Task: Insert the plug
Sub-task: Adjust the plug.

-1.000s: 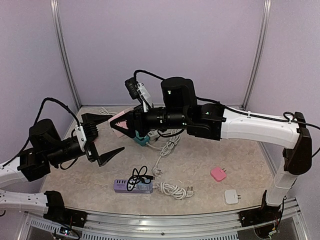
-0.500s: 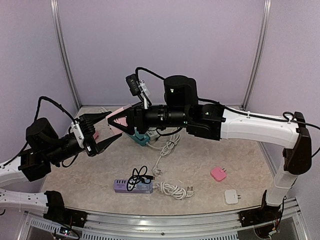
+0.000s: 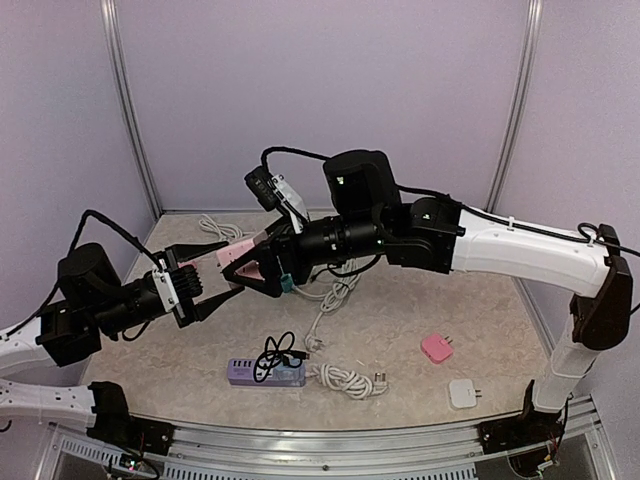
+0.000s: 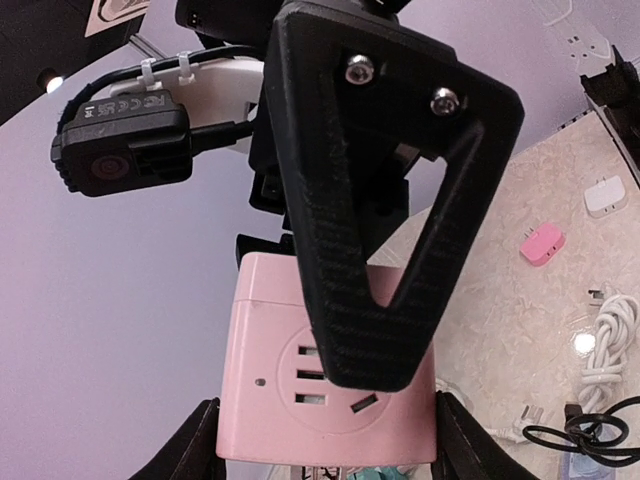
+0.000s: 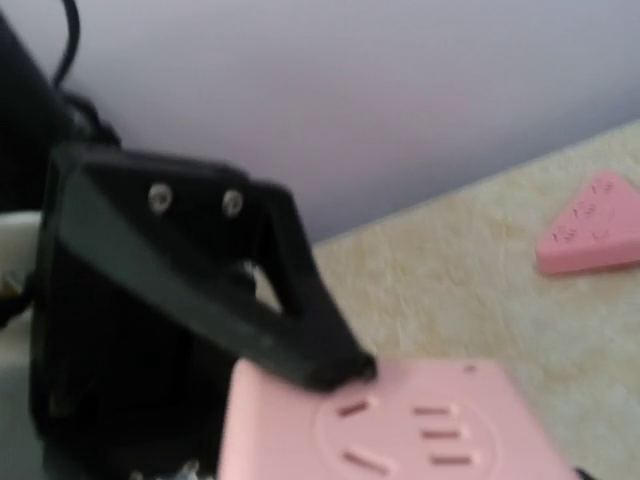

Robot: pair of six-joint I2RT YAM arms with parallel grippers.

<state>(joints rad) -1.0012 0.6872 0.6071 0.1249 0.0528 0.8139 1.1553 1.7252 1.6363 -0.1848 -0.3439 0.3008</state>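
**Clerk:** Lilac walls, beige speckled table (image 3: 480, 310). Overhead view, item one: pink socket cube (image 3: 228, 262), off the table at 9 o'clock from the frame's centre, between the left gripper (image 3: 225, 272) and the right gripper (image 3: 258, 270).

**Checker:** Loose stock on the table?

**Clerk:** Purple power strip (image 3: 265, 373) at 6 o'clock. White cord (image 3: 340, 378) at the strip's 3 o'clock, ending in a plug (image 3: 378, 381), which is possibly the one meant. Pink adapter (image 3: 437, 348) and white adapter (image 3: 462, 392) toward 4 o'clock.

**Checker:** Left wrist view?

**Clerk:** The cube fills the lower centre with its socket face to the lens. The left gripper's fingertips (image 4: 197, 455) sit at 7 and 5 o'clock, pressed to the cube's two sides, so it grasps the cube. One finger (image 4: 320, 230) of the right gripper crosses the face from 12 o'clock.

**Checker:** Is the right one gripping?

**Clerk:** He cannot tell, because its other finger is hidden.

**Checker:** Right wrist view?

**Clerk:** Blurred. The cube is at 6 o'clock, with a black finger (image 5: 180, 250) touching its upper-left edge. A pink wedge-shaped socket (image 5: 590, 235) lies on the table at 3 o'clock.

**Checker:** Handling notes?

**Clerk:** Judged light, rigid plastic and not fragile. The walls are smooth, so it is liable to slip or twist in the jaws. It is best held on two opposite plain sides, which keeps the socket face free. The hold would need to brace against the plug's push.
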